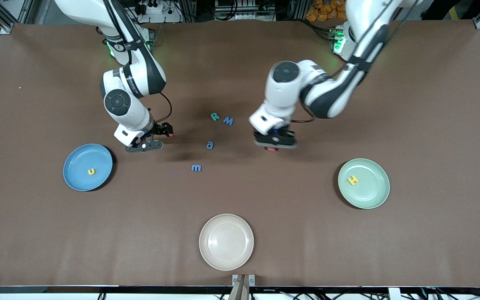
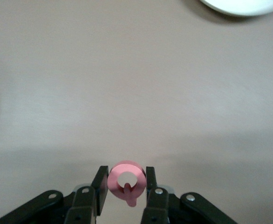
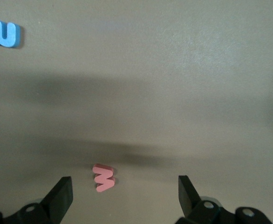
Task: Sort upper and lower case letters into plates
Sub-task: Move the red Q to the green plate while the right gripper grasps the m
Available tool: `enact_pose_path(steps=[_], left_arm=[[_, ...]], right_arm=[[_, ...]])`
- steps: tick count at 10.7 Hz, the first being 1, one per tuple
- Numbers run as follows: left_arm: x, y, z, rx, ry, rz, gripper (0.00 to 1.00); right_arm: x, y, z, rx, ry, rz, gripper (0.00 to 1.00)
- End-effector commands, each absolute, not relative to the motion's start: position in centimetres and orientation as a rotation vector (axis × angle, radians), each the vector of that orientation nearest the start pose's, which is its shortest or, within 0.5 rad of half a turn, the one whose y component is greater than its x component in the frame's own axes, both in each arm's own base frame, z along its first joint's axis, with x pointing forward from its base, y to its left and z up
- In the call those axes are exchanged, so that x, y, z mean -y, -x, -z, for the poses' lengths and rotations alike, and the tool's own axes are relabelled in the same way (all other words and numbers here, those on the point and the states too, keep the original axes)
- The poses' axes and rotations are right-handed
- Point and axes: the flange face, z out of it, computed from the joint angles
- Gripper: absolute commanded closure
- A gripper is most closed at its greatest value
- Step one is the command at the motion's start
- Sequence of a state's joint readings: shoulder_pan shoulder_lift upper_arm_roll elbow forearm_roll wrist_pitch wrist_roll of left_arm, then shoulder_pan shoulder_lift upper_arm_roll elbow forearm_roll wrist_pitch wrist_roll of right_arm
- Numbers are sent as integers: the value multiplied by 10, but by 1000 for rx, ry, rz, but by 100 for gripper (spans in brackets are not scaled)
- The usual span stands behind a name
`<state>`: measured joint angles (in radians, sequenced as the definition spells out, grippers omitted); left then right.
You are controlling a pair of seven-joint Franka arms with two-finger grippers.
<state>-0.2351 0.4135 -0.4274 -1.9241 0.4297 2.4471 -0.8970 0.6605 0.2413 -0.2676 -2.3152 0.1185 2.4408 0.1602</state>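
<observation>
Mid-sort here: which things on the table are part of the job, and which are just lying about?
Job: left hand shut on red Q; open right hand over red m; R, M, a, blue m; blue plate with u; green plate with H.

Lying about: cream plate.

The flat worktop (image 1: 431, 125) is plain matte brown. One round shallow plate (image 1: 77, 160) is matte blue and carries a yellow lowercase u (image 1: 91, 171); another round plate (image 1: 369, 196) is pale mint green with a yellow capital H (image 1: 353, 180); a third round plate (image 1: 226, 241) is cream-beige. Loose letters: teal R (image 1: 214, 116), blue M (image 1: 228, 121), blue a (image 1: 210, 145), blue m (image 1: 196, 168), pink-red m (image 3: 104, 178), pink-red Q (image 2: 126, 181).
</observation>
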Motion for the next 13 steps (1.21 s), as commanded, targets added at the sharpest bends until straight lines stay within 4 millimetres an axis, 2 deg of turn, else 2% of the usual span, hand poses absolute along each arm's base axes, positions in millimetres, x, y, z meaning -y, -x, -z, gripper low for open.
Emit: enact_pose_path(steps=[1, 2, 4, 7, 8, 9, 10, 12, 13], left_arm=[[299, -550, -305, -23, 3115, 264, 100], [255, -571, -301, -102, 3095, 245, 100], [185, -596, -285, -148, 3052, 202, 100], [115, -610, -260, -219, 3000, 125, 100], [100, -612, -253, -219, 2989, 104, 79], [96, -613, -254, -215, 2985, 105, 35], [94, -614, -256, -228, 2977, 112, 0], [98, -617, -270, -267, 2964, 146, 0], [107, -616, -275, -270, 2966, 152, 0]], right_arm=[[-192, -450, -223, 259, 3126, -144, 0], [-194, -444, -219, 265, 3126, -161, 0], [-210, -437, -215, 253, 3109, -157, 0], [-216, -435, -200, 264, 3121, -126, 0], [-218, -434, -193, 274, 3127, -119, 0], [-218, -433, -188, 278, 3132, -120, 0], [-218, -432, -184, 278, 3137, -125, 0], [-217, -431, -176, 276, 3146, -136, 0], [-215, -429, -172, 267, 3148, -142, 0]])
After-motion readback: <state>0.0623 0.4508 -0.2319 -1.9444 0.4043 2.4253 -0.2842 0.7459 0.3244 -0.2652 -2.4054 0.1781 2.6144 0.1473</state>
